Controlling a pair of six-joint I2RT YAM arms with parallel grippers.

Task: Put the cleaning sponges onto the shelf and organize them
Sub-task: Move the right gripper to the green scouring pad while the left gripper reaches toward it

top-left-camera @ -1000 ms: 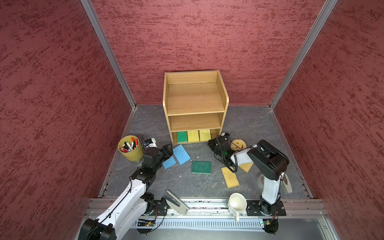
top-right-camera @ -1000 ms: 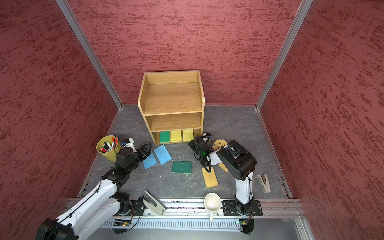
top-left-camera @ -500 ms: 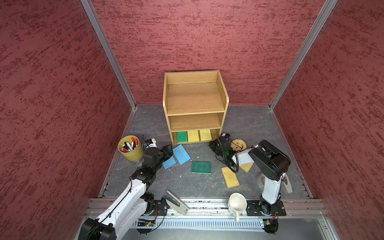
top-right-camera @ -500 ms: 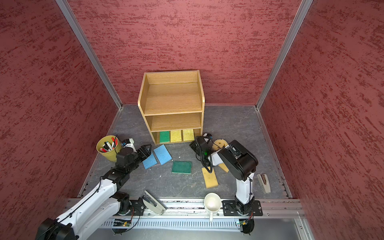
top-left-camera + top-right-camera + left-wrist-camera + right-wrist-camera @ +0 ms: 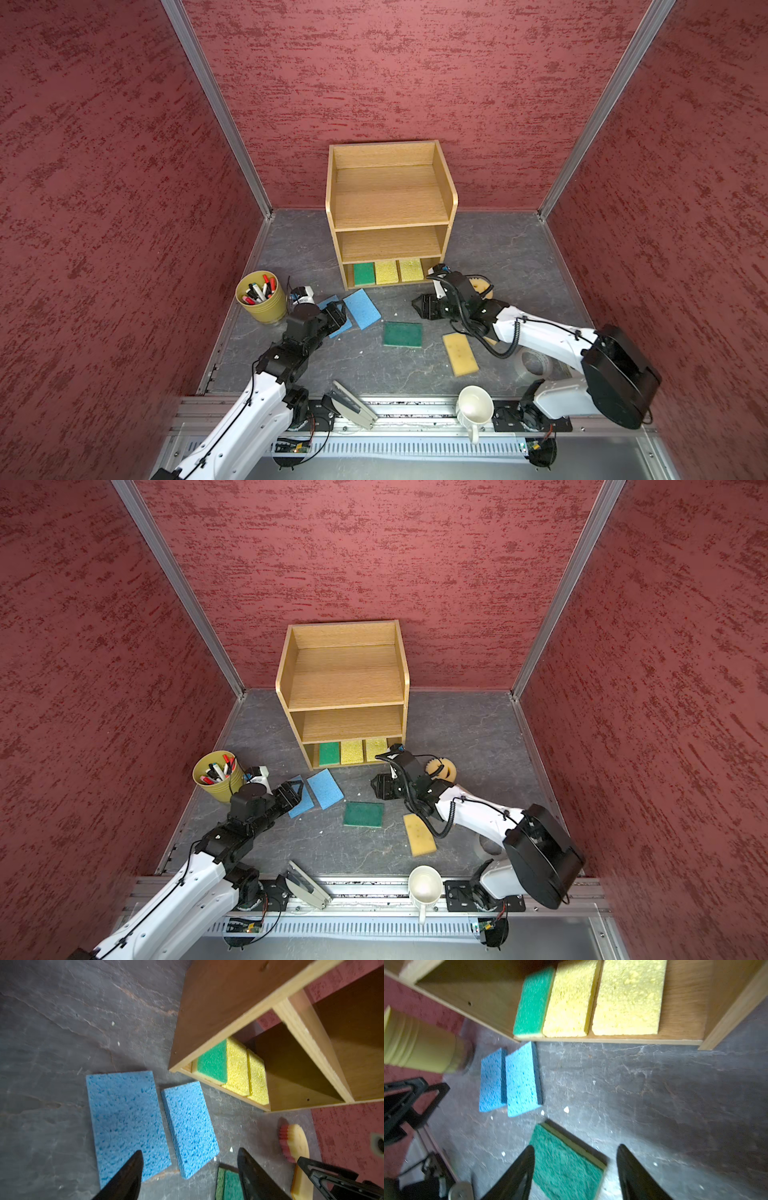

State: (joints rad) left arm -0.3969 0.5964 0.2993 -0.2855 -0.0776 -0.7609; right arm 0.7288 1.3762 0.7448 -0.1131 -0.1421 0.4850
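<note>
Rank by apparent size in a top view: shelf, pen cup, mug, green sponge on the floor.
1. shelf
2. pen cup
3. mug and green sponge on the floor: about alike. The mug sits nearer the camera, so I won't rank them.

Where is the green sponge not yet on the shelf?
In both top views the green sponge lies flat near the centre, between a blue sponge and a tan sponge.

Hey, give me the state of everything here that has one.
left tool: open, empty, over the blue sponges.
right tool: open, empty, by the loose green sponge.
shelf: bottom tier holds three sponges; upper tiers bare.
pen cup: upright, holding markers.
mug: upright.
</note>
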